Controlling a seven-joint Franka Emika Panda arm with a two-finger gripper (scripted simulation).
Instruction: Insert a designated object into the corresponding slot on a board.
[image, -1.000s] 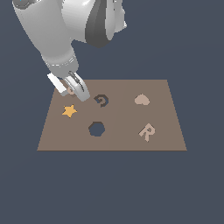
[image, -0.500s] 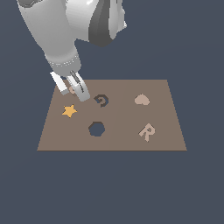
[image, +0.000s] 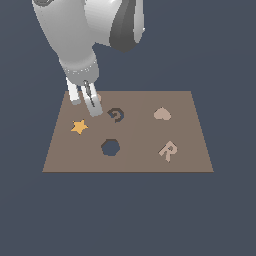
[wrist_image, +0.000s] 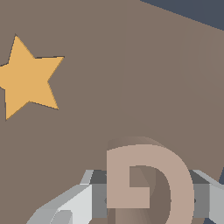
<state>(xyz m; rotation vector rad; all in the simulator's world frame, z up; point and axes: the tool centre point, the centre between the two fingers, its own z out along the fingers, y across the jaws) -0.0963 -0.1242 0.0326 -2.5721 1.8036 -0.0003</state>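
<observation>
End effector (image: 85, 107) grips G piece (wrist_image: 146, 183) (hidden in exterior view).

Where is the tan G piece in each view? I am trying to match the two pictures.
Exterior view: G piece barely peeks out between the gripper fingers, above the board's far corner on the exterior view's left.
Wrist view: G piece fills the foreground, clamped between the fingers.
Shared landmark: the orange star.

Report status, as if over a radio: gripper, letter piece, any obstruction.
Gripper shut on the flat light-tan G piece, above the brown board. Dark G-shaped slot vacant, beside the jaws. Orange star nearby, not blocking.
</observation>
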